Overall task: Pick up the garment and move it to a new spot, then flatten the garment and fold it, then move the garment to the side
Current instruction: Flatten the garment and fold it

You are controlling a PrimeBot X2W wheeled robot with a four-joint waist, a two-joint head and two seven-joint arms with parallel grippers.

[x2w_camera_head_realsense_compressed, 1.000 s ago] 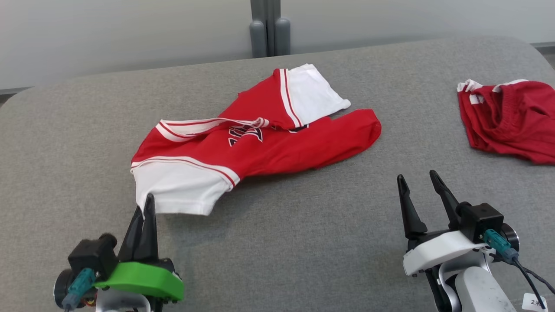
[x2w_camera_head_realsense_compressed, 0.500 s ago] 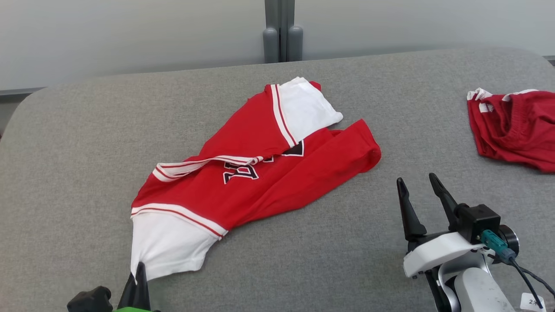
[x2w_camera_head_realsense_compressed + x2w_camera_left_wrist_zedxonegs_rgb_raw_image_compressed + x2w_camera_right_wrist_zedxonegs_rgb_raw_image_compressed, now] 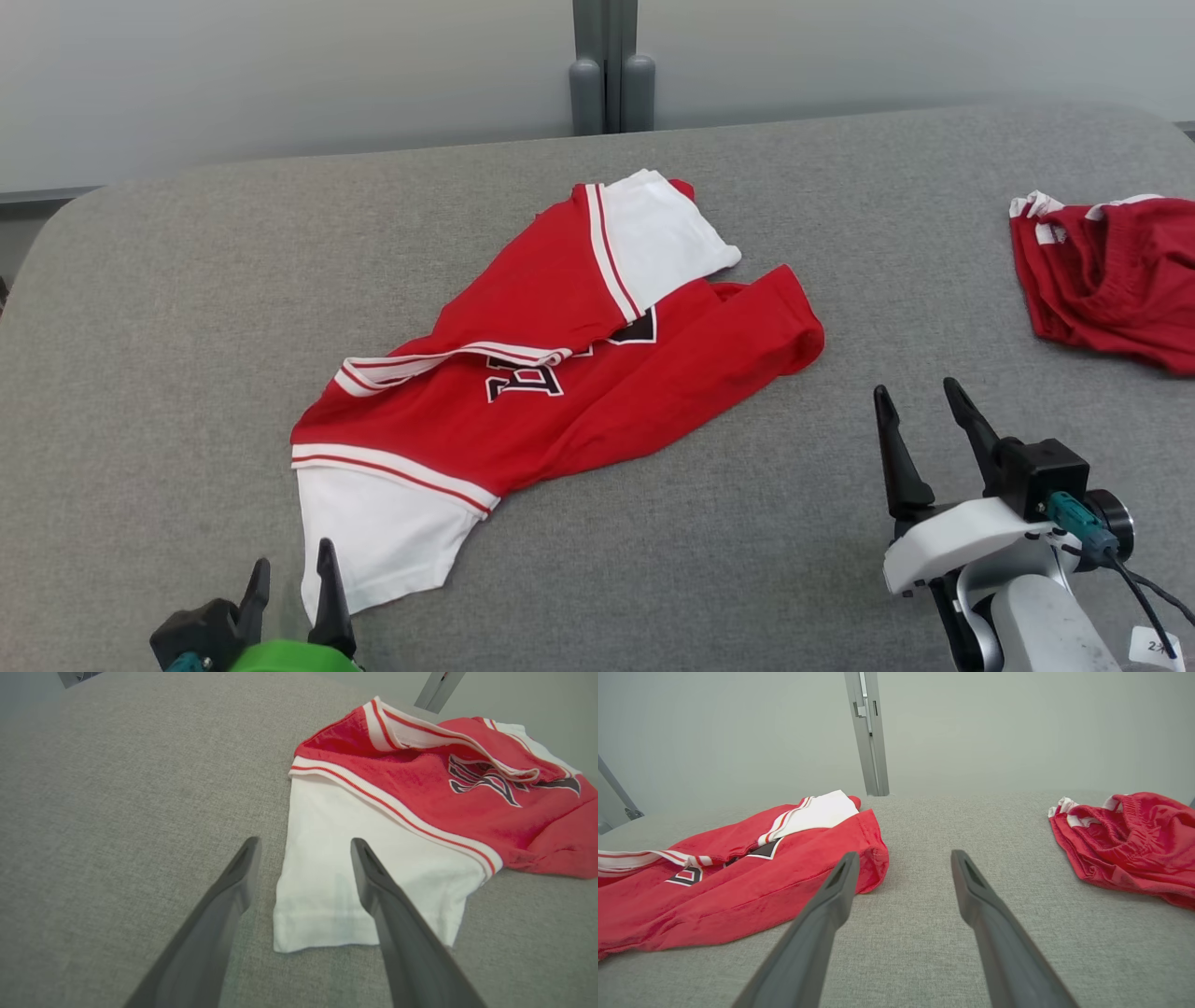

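The left gripper (image 3: 291, 558) stands wide open, empty, fingers astride the shirt's (image 3: 597, 392) white sleeve (image 3: 327, 877), contact unclear; the right gripper (image 3: 917, 388), open and empty, over the table (image 3: 149, 308).

- Red jersey (image 3: 597, 411): black lettering (image 3: 523, 381) edged in white on the chest, partly under a fold; no word can be read.
- White tag (image 3: 1156, 647), lower right corner of the head view: handwriting beginning "2", the rest cut off.

Matt cloth garment (image 3: 579, 411), rough woven table cover (image 3: 168, 308), smooth metal post (image 3: 611, 56)
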